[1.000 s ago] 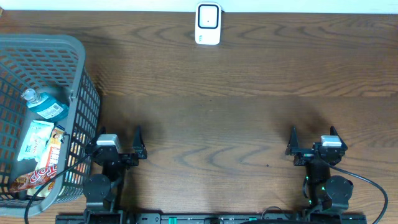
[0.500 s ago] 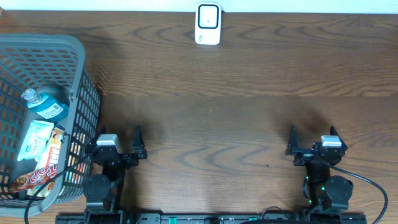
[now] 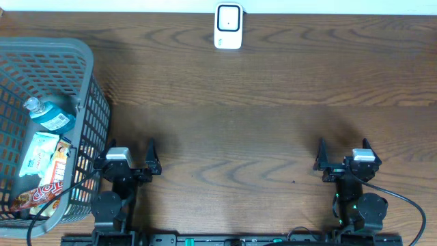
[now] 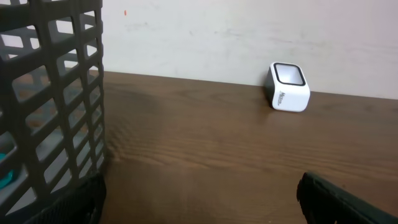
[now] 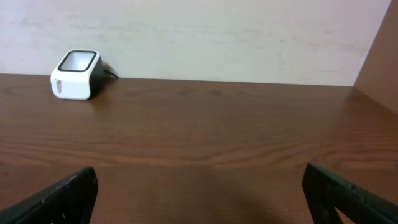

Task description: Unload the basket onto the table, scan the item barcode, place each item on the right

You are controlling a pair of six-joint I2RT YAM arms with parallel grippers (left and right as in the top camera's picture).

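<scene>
A white barcode scanner [image 3: 228,26] stands at the table's far edge, also seen small in the left wrist view [image 4: 288,87] and the right wrist view [image 5: 76,74]. Items lie in the grey basket [image 3: 41,45] at the left: a blue bottle [image 3: 51,117], a pale green packet [image 3: 37,154] and a red wrapper [image 3: 41,191]. My left gripper [image 3: 128,147] stands open beside the basket's right wall, nothing between its fingers [image 4: 199,205]. Near the front right, my right gripper [image 3: 343,147] is open and empty over bare wood [image 5: 199,199].
The basket wall [image 4: 62,81] fills the left side of the left wrist view, close to the left finger. A pale wall runs behind the scanner. Brown wood table [image 3: 239,123] stretches between the grippers and the scanner.
</scene>
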